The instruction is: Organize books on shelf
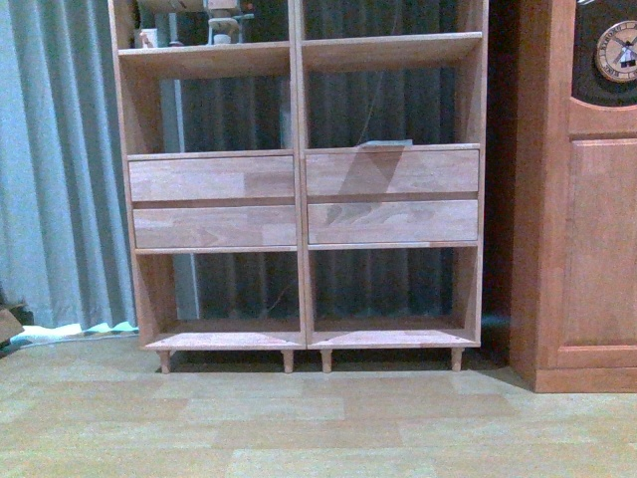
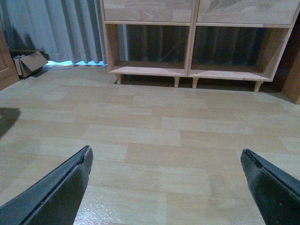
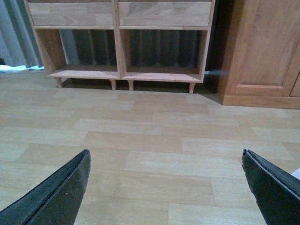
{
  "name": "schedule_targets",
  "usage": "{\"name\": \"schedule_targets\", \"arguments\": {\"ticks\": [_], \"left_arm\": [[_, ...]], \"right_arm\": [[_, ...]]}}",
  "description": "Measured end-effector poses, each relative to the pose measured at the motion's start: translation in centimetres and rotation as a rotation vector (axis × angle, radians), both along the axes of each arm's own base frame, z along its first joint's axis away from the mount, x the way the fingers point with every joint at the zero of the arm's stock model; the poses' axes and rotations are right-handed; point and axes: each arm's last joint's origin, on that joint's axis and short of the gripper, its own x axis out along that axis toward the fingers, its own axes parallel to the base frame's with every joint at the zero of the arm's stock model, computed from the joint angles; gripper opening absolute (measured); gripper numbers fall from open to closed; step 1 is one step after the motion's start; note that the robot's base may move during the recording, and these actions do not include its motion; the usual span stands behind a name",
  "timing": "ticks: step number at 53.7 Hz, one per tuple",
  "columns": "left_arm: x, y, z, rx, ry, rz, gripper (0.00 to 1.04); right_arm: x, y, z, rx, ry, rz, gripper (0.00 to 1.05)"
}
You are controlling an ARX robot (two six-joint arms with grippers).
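The light wood shelf [image 1: 214, 179] stands straight ahead on short legs, with four drawer fronts and open compartments above and below. It also shows in the left wrist view [image 2: 190, 47] and the right wrist view [image 3: 116, 47]. A thin flat grey-teal thing [image 1: 386, 143] lies on the ledge above the right drawers; I cannot tell whether it is a book. The white paperback is out of view. My left gripper [image 2: 165, 151] and right gripper [image 3: 165, 152] are both open and empty, low over the bare floor, well short of the shelf.
A darker reddish cabinet [image 1: 597, 249] with a clock [image 1: 617, 50] stands right of the shelf and shows in the right wrist view [image 3: 262, 51]. A grey curtain [image 1: 60, 159] hangs at the left. A cardboard box [image 2: 30, 62] lies by it. Small objects [image 1: 224, 25] sit on the upper left shelf.
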Motion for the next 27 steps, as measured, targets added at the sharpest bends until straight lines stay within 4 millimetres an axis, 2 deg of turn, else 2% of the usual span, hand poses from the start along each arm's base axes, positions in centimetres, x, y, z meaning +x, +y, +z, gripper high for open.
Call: {"name": "schedule_targets", "arguments": {"ticks": [27], "left_arm": [[0.0,0.0,0.0,0.0,0.0,0.0,0.97]], "right_arm": [[0.0,0.0,0.0,0.0,0.0,0.0,0.98]]}}
